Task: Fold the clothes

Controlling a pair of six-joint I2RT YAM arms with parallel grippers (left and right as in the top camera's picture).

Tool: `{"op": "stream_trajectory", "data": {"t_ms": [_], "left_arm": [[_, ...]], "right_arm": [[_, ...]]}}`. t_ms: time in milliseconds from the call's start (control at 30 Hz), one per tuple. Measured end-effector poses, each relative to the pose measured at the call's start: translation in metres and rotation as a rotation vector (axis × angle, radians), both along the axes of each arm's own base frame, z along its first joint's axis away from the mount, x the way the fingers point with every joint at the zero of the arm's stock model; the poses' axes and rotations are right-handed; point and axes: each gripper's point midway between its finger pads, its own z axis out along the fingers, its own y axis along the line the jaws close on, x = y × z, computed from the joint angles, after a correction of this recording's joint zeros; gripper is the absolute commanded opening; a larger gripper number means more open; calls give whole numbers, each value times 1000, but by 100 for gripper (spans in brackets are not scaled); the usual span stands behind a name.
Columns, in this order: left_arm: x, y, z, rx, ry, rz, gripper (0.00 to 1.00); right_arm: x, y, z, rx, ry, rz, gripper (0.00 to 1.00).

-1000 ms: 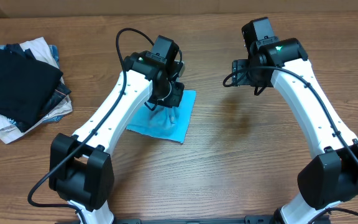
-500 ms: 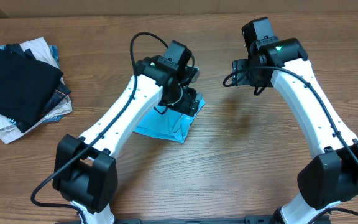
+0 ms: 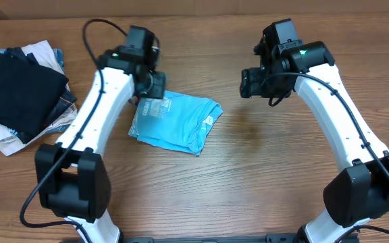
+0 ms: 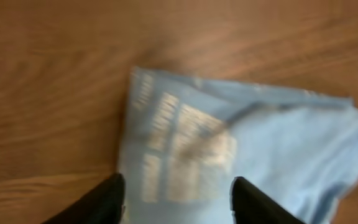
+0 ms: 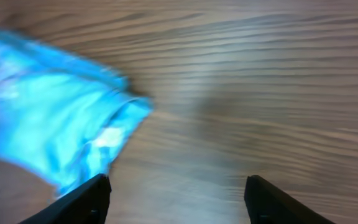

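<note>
shirts to fold: one, a sky-blue T-shirt, lying as a folded, roughly rectangular bundle on the bench, a little left of centre (pale printed lettering faces up on its left part).
arms: two, the left arm and the right arm, both white with black joints.
left gripper: two fingers, spread apart with nothing between them, over the lettered end of the T-shirt; they do not touch the cloth.
right gripper: two fingers too, spread wide and empty, above bare wood to the right of the T-shirt's right edge (this wrist view is blurred).
other clothes: one pile at the bench's left edge, well apart from the T-shirt.
pile contents: one black folded garment on top; pale garments beneath it, their number too jumbled to count.
</note>
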Motion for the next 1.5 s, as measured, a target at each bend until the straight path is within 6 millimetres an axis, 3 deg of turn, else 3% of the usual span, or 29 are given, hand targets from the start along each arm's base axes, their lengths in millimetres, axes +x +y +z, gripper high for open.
{"op": "stream_trajectory", "data": {"t_ms": [67,233,300,400,633,800,900,1000,1100,1233,1367,1500], "left_arm": [[13,10,4,-4,-46,26,45],[40,13,10,-6,-151,4,44],[45,12,3,-2,-154,-6,44],[47,12,-25,13,-101,-20,43],[27,16,-105,53,112,-24,47],[-7,25,-115,90,264,-18,30],[-43,35,-114,133,413,-3,20],[-99,48,-104,189,643,42,17],[-131,54,-93,221,782,77,16],[-143,55,-87,232,838,98,17],[-140,54,-89,227,822,107,21],[-135,52,-92,214,801,111,21]], "right_arm": [[-3,16,1,85,8,46,56],[-25,59,-11,269,72,167,55],[-38,73,-19,320,109,204,54],[-55,92,-28,390,154,255,54],[-87,131,-36,528,216,368,55],[-101,150,-54,551,299,388,54],[-108,150,-74,533,380,359,54],[-116,143,-94,496,460,319,54],[-116,132,-102,451,484,282,54],[-113,113,-109,384,500,228,54],[-118,95,-116,306,530,199,61],[-132,90,-117,262,563,240,63]]}}
